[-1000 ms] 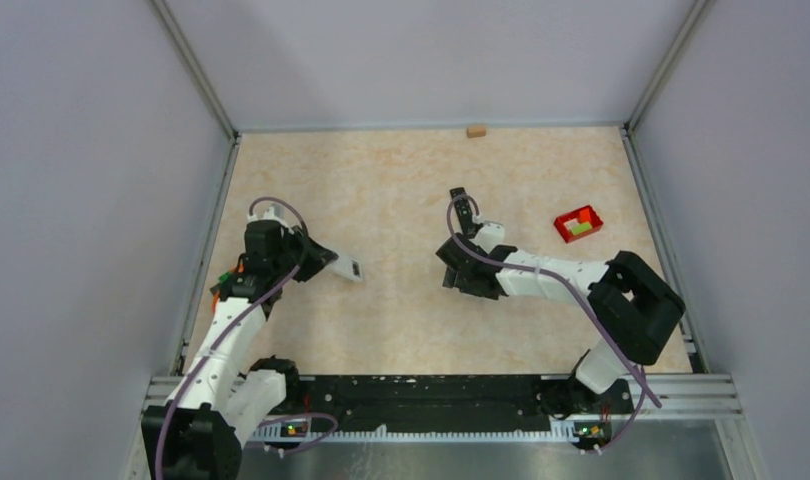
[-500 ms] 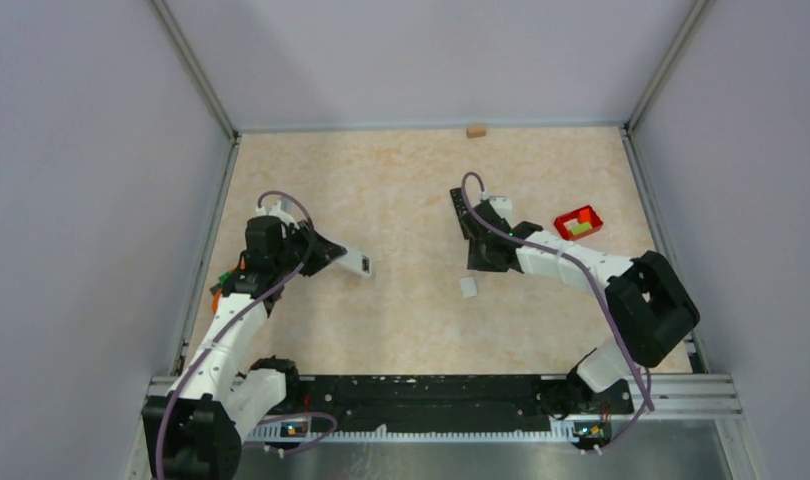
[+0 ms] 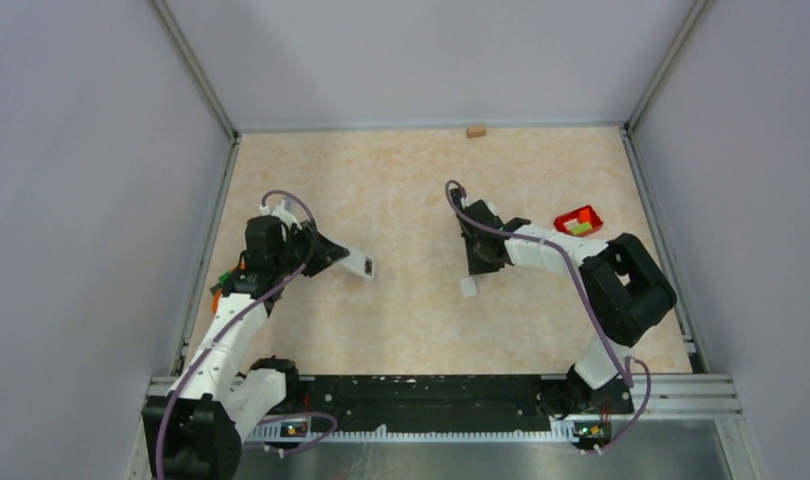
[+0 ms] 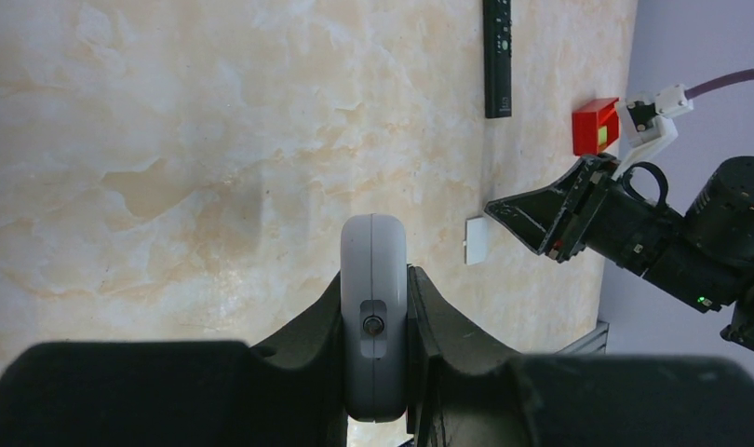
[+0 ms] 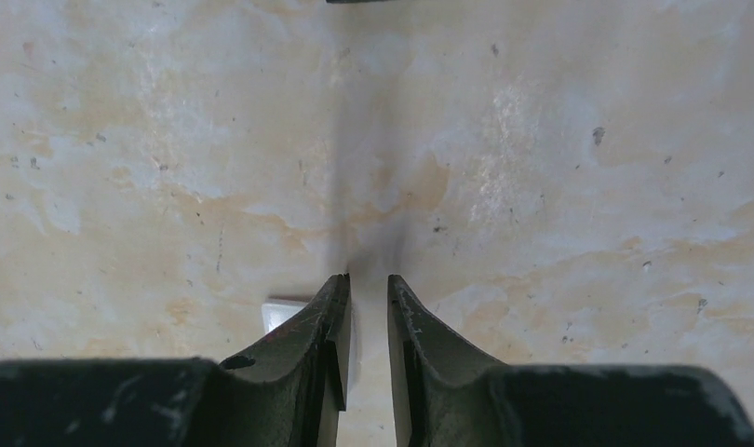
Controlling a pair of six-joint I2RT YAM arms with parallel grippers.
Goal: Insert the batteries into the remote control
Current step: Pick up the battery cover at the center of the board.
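My left gripper [image 3: 331,256] [image 4: 374,279] is shut on a grey-white remote control [image 3: 359,265] [image 4: 373,247], held edge-up above the table, with its end poking out past the fingers. My right gripper [image 3: 471,268] [image 5: 369,279] hangs low over the table, pointing down. Its jaws stand a narrow gap apart with nothing between them. A small white flat cover [image 3: 468,287] [image 5: 278,313] [image 4: 476,239] lies on the table just beside its left finger. No batteries show in any view.
A long black remote [image 4: 497,56] lies on the table beyond the right gripper [image 4: 504,209]. A small red tray [image 3: 578,222] [image 4: 596,126] with yellow-green blocks sits at the right. A small wooden block [image 3: 475,130] rests at the back edge. Walls close three sides.
The right arm swung back, uncovering the white cover on the table, then came down beside it as its jaws narrowed. The left gripper carried the remote slightly right.
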